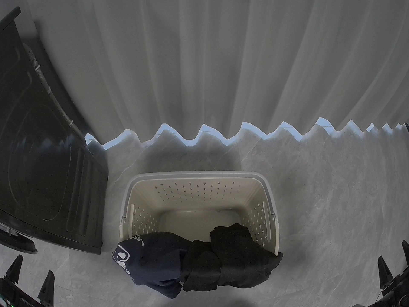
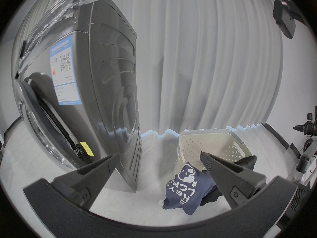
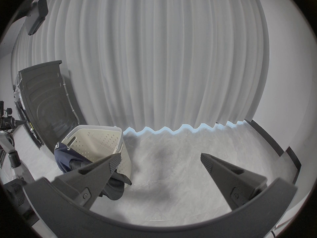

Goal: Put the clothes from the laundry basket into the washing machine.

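Two claws here, both spread wide and holding nothing. The left claw [image 1: 34, 264] sits low at the near left, just in front of the washing machine [image 1: 42, 171], a dark glossy box with ribbed side panels that stands left of the laundry basket [image 1: 200, 175]. The basket is cream plastic, rectangular with rounded corners and small star-shaped holes in its walls. The clothes are bunched over its near rim. A soft navy shirt [image 1: 149, 261] with a white print hangs over the near left corner, half outside. A crumpled black garment [image 1: 238, 256] touches it on the right. Both lie between the claws, well apart from either. The right claw [image 3: 160, 156] hangs low at the near right over the grey marble-look floor [image 1: 341, 192]. A pleated white curtain [image 1: 213, 65] hangs behind.
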